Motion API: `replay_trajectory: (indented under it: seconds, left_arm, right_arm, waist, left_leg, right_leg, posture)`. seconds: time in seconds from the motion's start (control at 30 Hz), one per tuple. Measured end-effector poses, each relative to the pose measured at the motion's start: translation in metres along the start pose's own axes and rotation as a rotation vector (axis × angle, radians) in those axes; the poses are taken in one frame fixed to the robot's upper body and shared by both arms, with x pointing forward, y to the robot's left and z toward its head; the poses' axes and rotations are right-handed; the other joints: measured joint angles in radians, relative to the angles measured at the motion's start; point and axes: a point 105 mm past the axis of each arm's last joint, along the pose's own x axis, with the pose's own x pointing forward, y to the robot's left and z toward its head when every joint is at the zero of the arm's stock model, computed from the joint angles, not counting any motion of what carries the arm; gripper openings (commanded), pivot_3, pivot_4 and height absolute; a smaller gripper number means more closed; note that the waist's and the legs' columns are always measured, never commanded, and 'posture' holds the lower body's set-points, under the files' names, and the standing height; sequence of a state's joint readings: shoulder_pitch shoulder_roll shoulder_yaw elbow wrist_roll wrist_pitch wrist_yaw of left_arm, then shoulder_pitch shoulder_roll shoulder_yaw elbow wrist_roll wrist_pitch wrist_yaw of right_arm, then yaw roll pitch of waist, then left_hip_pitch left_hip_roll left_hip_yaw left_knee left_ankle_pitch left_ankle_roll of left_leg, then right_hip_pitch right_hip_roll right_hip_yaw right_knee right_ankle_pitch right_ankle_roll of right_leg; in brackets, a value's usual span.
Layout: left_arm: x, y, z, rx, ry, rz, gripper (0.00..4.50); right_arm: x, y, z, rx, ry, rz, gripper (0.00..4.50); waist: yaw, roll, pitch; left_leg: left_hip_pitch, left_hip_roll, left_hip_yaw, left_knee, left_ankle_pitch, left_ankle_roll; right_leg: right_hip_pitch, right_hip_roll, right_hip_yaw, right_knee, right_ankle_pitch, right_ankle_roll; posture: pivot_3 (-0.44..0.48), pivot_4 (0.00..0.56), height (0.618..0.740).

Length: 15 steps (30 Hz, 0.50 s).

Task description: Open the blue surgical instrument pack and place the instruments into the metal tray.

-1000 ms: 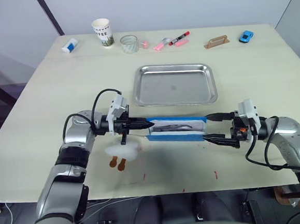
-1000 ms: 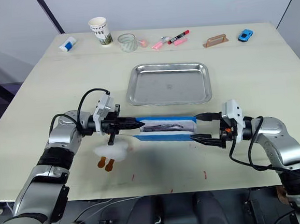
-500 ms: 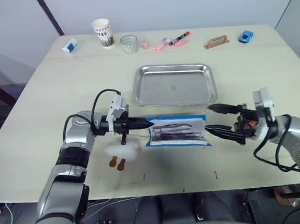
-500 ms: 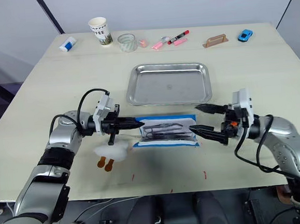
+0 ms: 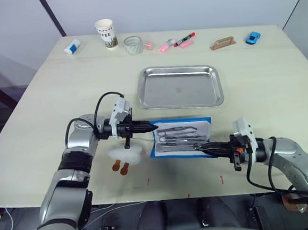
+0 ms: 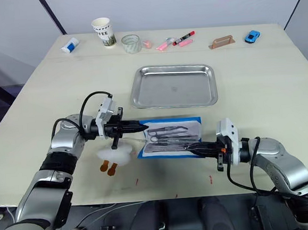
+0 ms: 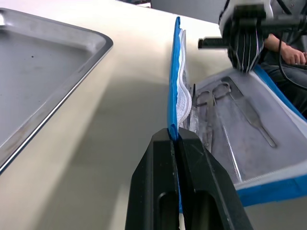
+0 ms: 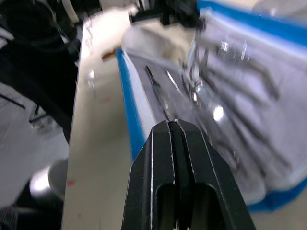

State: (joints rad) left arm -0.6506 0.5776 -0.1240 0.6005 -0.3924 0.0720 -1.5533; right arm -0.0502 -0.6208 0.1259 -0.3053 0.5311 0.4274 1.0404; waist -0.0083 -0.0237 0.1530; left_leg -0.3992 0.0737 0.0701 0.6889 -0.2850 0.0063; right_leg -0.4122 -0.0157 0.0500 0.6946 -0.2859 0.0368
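Left pincer (image 5: 154, 128): clamped shut on the left edge of the blue surgical instrument pack (image 5: 181, 137); the left wrist view shows the blue border pinched between its fingers (image 7: 165, 158). It has not moved over the last second and acts as the anchor.

Pack: now is only partly open, its sides still raised off the worktop (image 5: 47, 112), pale lining up, just in front of the metal tray (image 5: 179, 86). A second ago it was a narrow folded strip; half a second ago it was spreading. The opening step is still under way.

Instruments (image 5: 178, 138): several slim silver tools lie exposed on the lining, ring handles towards the left arm. None is in the tray yet.

Tray: empty, beyond the pack and apart from it, its near rim close to the pack's far edge.

Right pincer (image 5: 206, 149): half a second ago it was spread wide beside the pack's right end; now it has dropped to the pack's near right corner with fingers pressed together. The right wrist view shows the closed fingertips (image 8: 175, 132) over the lining by the blue border. Whether anything thin is caught between them I cannot tell.

Meaning: the work appears to be still at unfolding, before picking out the first tool, which is thin, flat and likely to slip.

Rest: cup (image 5: 105, 33), pens (image 5: 183, 39) and toy car (image 5: 252, 37) sit along the far edge, well apart.
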Motion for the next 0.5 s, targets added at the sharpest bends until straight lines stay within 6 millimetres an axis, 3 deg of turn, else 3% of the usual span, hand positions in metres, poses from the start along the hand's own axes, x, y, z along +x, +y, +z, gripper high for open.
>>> replay_trajectory:
  seconds: [0.17,0.3,0.5]
  left_arm:
    - [0.008,0.014,-0.01,0.021,0.05,0.106,0.0]
    - [0.016,0.022,-0.03,-0.027,0.103,0.179,0.0]
    - [0.021,0.026,-0.033,0.001,0.145,0.2,0.0]
  right_arm:
    - [0.0,0.0,-0.028,0.017,0.084,-0.01,0.06]
    - [-0.001,-0.001,-0.03,-0.04,0.097,-0.007,0.06]
    - [-0.002,-0.003,-0.035,-0.092,0.115,-0.008,0.06]
  waist:
    - [0.003,0.0,0.0]
    - [0.001,0.0,-0.001]
    - [0.006,-0.001,-0.008]
  left_leg:
    - [0.001,0.0,0.0,0.001,0.0,0.0]
    - [0.001,0.0,0.0,0.0,0.0,0.0]
    - [0.004,0.0,-0.001,0.001,0.0,0.0]
  right_leg:
    - [0.001,0.0,0.001,0.0,0.0,0.0]
    - [0.001,0.0,0.0,0.0,0.0,0.0]
    - [0.004,0.0,-0.001,0.0,0.0,0.0]
  posture:
    - [0.0,0.15,0.718]
    - [0.0,0.15,0.718]
    - [0.0,0.15,0.718]
